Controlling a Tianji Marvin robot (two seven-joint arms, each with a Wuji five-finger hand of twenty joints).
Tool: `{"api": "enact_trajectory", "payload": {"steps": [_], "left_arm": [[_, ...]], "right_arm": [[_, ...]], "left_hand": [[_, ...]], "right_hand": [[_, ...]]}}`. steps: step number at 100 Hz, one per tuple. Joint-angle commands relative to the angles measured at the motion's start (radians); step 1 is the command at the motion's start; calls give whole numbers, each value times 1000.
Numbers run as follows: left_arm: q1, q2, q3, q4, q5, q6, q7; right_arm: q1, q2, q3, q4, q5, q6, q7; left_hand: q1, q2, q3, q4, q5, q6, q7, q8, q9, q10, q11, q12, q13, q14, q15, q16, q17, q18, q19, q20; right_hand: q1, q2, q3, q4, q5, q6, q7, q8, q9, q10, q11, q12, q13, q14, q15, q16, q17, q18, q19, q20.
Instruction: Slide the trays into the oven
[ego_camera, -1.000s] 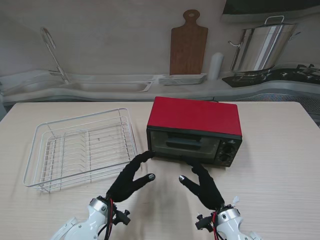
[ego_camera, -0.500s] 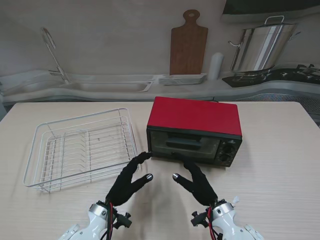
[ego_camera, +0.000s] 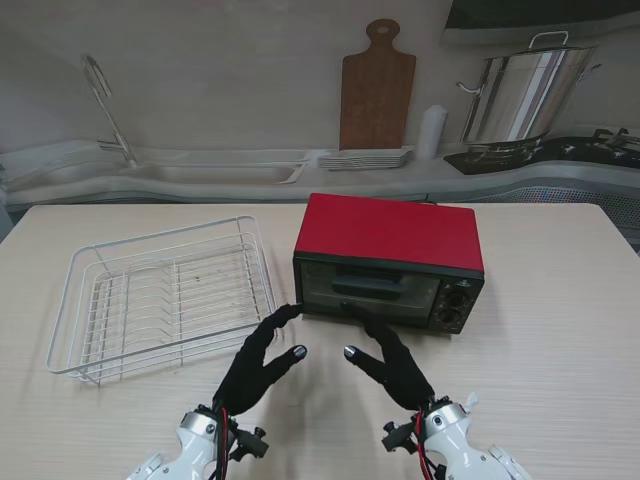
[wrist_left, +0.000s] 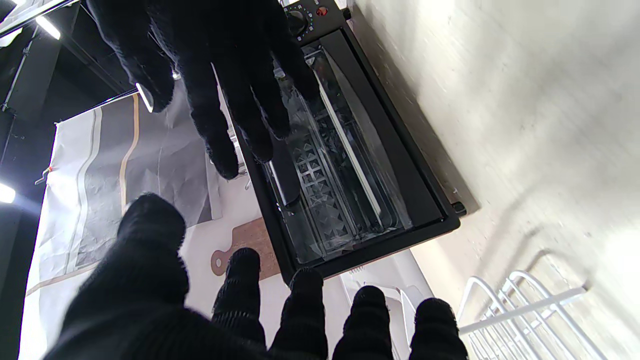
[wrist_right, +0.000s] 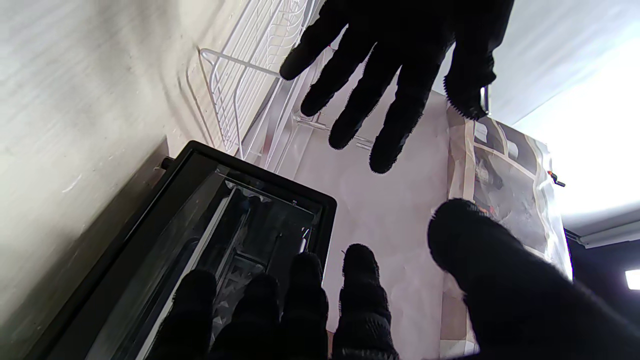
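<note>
A red-topped toaster oven (ego_camera: 390, 255) with a black front stands mid-table, its glass door (ego_camera: 368, 286) closed. Behind the glass door (wrist_left: 340, 185) I make out trays on two levels. My left hand (ego_camera: 262, 358) in a black glove is open just in front of the oven's left bottom corner, fingertips (ego_camera: 294, 310) close to it. My right hand (ego_camera: 390, 360) is open too, its fingers (ego_camera: 362, 318) in the air in front of the door. Each wrist view shows the other hand (wrist_left: 210, 65) (wrist_right: 400, 65) spread, holding nothing.
A white wire dish rack (ego_camera: 165, 295) sits left of the oven. Control knobs (ego_camera: 455, 305) are on the oven's right front. Beyond the table are a sink (ego_camera: 200, 170), a wooden board (ego_camera: 377, 90), stacked plates (ego_camera: 365, 157) and a steel pot (ego_camera: 520, 95).
The right hand has moved left and slightly toward the oven door's lower edge. The left hand has stayed about where it was, fingers still spread. The oven has not moved.
</note>
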Motion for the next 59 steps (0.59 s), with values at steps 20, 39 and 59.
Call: {"api": "enact_trajectory", "payload": {"steps": [20, 39, 59], "left_arm": [[18, -8, 7, -22, 36, 6, 0], [16, -8, 8, -19, 44, 2, 3], [14, -6, 10, -14, 40, -1, -5]], "right_arm": [[-17, 2, 7, 0, 5, -20, 35], [-20, 1, 11, -1, 3, -22, 30], [-22, 1, 16, -3, 9, -24, 30]], "left_hand": [[3, 3, 28, 13, -32, -27, 7, -16, -20, -39, 5, -2, -28, -40, -20, -9, -1, -46, -45, -21], [5, 4, 28, 13, -30, -26, 7, -16, -19, -39, 4, -2, -28, -41, -20, -9, -1, -46, -44, -24], [6, 4, 27, 12, -30, -27, 6, -16, -21, -40, 3, -2, -28, -42, -21, -10, -1, -47, -44, -27]], "right_hand": [[-31, 18, -44, 12, -38, -38, -26, -13, 18, -54, -37, -23, -41, -47, -9, -9, 0, -29, -33, -23], [-28, 18, -47, 13, -35, -36, -27, -12, 23, -51, -42, -25, -41, -46, -8, -9, 1, -29, -34, -24], [-29, 20, -48, 13, -37, -34, -27, -11, 20, -50, -42, -23, -43, -47, -8, -9, 1, -31, -33, -24]]}}
